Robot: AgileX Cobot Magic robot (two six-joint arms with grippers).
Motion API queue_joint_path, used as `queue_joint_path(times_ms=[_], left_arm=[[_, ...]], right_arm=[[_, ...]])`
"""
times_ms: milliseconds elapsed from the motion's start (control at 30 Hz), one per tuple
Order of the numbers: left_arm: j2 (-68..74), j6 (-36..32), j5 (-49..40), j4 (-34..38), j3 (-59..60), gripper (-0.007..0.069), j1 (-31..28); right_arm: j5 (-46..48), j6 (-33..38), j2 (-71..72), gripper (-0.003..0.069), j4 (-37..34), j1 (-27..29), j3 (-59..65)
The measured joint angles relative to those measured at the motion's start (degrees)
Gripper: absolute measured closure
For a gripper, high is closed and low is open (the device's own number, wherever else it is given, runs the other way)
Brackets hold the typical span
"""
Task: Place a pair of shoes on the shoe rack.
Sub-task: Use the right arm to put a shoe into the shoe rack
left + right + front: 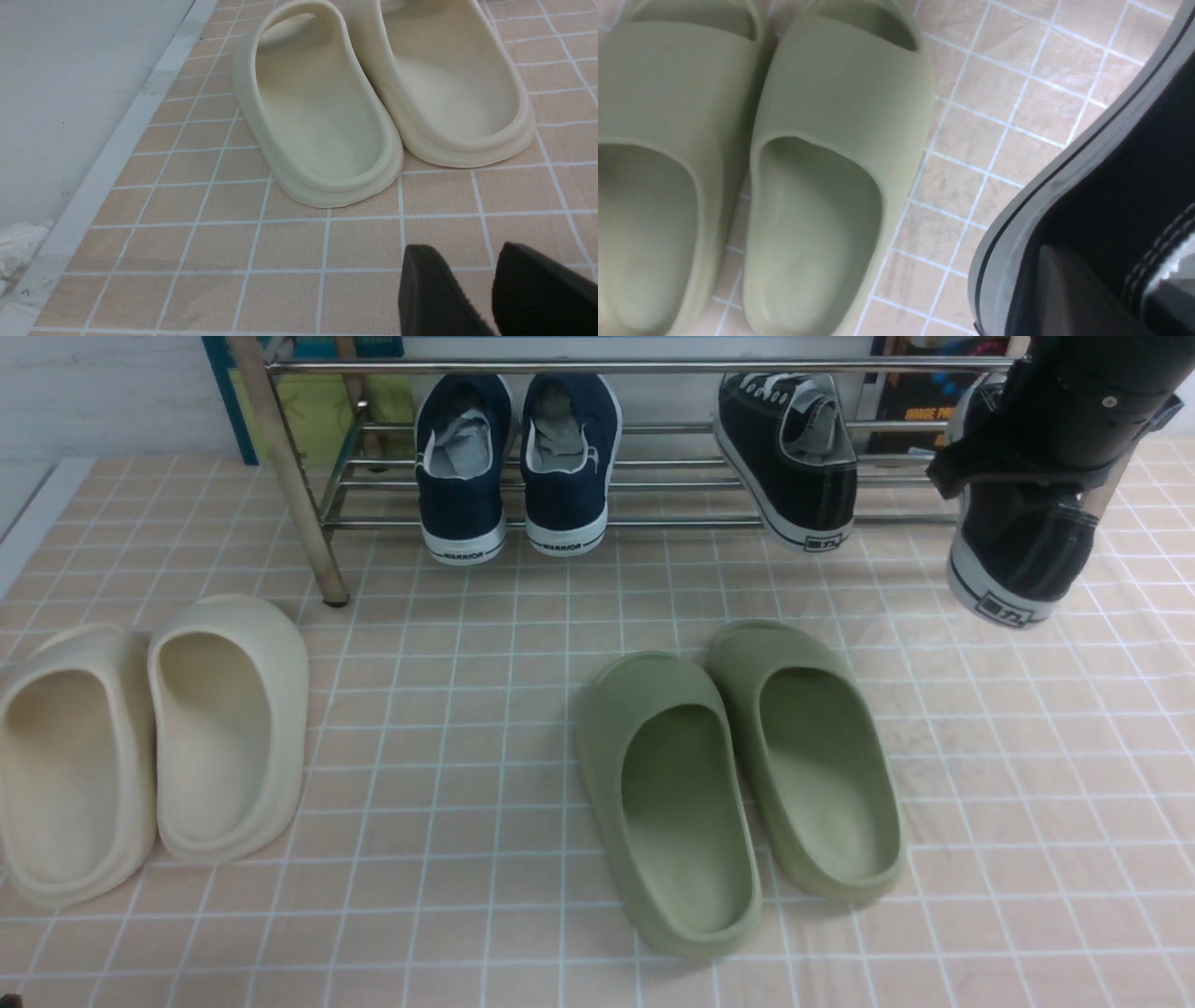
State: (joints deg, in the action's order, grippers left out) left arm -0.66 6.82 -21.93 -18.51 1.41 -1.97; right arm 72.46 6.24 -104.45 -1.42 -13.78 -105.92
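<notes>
I see a shiny steel-tube shoe rack (607, 366), matt black canvas sneakers (794, 457) with smooth white rubber soles (761, 499), matt moulded green slides (738, 775), and a smooth peach tile-patterned surface (467, 728).

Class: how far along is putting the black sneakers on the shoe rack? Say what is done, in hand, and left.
Done: one black sneaker sits on the shoe rack, right of the navy pair. In hand: the right gripper holds the second black sneaker off the floor near the rack's right end. Left: setting it on the bars beside its mate. The left gripper is empty.
</notes>
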Motion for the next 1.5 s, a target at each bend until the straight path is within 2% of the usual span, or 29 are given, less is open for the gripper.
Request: queue_joint_path(times_ms=[100, 333, 700, 1033, 1200, 1500], left_arm=[[0.0, 0.0, 0.0, 0.0, 0.0, 0.0385, 0.0], [0.0, 0.0, 0.0, 0.0, 0.0, 0.0385, 0.0], [0.0, 0.0, 0.0, 0.0, 0.0, 0.0385, 0.0], [0.0, 0.0, 0.0, 0.0, 0.0, 0.0385, 0.0], [0.0, 0.0, 0.0, 0.0, 0.0, 0.0385, 0.0], [0.0, 0.0, 0.0, 0.0, 0.0, 0.0385, 0.0]], right_arm=[[-0.05, 0.37, 0.0, 0.0646, 0.09, 0.0, 0.95], [-0.05, 1.97, 5.1, 0.0646, -5.13, -0.06, 6.63], [-0.88, 2.8, 6.38, 0.0646, 2.82, 0.0, 10.44], [-6.97, 7.91, -0.82, 0.0646, 3.6, 0.0, 10.44], [-9.82, 8.1, -4.63, 0.0646, 6.58, 0.0, 6.7], [-13.76, 8.98, -16.15, 0.0646, 10.7, 0.0, -8.58]])
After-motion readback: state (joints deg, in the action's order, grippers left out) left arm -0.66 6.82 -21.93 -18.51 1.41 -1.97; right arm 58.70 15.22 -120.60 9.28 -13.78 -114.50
